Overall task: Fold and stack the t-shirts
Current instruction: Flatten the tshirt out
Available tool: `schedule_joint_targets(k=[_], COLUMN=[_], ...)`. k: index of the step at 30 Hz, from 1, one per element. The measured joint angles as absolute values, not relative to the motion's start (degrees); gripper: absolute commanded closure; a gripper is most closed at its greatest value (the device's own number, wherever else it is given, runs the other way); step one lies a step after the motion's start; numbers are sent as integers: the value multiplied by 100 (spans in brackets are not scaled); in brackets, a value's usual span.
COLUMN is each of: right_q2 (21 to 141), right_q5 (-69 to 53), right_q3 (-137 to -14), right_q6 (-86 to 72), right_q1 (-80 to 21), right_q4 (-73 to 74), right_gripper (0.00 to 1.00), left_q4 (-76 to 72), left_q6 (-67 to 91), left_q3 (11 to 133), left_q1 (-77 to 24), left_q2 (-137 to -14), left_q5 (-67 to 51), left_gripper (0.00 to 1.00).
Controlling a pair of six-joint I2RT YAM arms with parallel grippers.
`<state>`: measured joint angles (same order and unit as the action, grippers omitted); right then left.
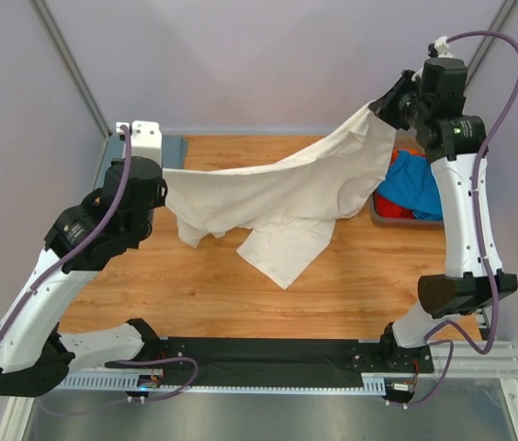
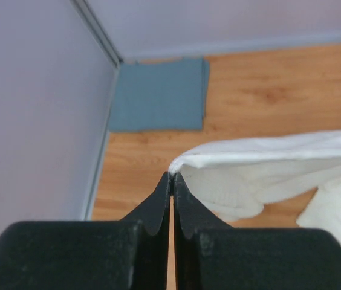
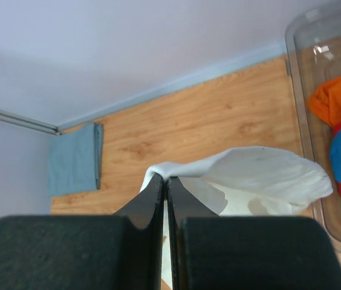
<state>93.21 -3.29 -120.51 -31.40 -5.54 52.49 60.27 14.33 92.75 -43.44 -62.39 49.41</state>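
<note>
The cream-white t-shirt (image 1: 277, 197) hangs stretched in the air between both arms, its lower part drooping to the wooden table. My left gripper (image 1: 163, 176) is shut on its left edge; the left wrist view shows the gripper (image 2: 172, 175) pinching the cloth (image 2: 267, 169). My right gripper (image 1: 386, 106) is shut on the shirt's raised right corner; the right wrist view shows the gripper (image 3: 164, 179) holding the cloth (image 3: 261, 175). A folded grey-blue t-shirt (image 2: 158, 93) lies flat at the table's far left corner. Blue (image 1: 417, 184) and orange-red (image 1: 391, 206) t-shirts lie in the bin.
The clear grey plastic bin (image 3: 300, 103) stands at the table's right edge, under the right arm. A white mount (image 1: 145, 138) sits on the left arm's wrist. Walls close in the back and left sides.
</note>
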Motion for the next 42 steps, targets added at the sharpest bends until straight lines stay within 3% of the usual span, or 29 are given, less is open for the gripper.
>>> schedule_joint_targets(k=[11,20,28,33,39,42], right_q2=[7419,5384,4681,4742,5247,5970], right_q5=[-705,-950,-1306,-1411,-1605,-1723], right_q3=[-11480,-10975,-10986,-10619,-9242,-8650], right_q6=[-2816,-2661,-2670,-2687,-2987,-3111], right_q1=[-554,-556,-556,-556,-556,-580], right_q4=[3159,1903,1361,1273,786,541], right_gripper=[100,100,100,100,100,100], left_q4=[2661,3116,3389,3546,3376,3356], left_q6=[-2038,-2154,-1675,-1409,-1249,-1168], left_q3=[9542,11120,11528,10851,8696,7837], left_q1=[-4340,-4340,-4340,-4340,-4327,-3830], left_q2=[-5334,-4547,-3861,-3988,-4801,-5596], left_q5=[5280,3304,2021,2014,2803,3124], left_gripper=[100,100,100,100,100,100])
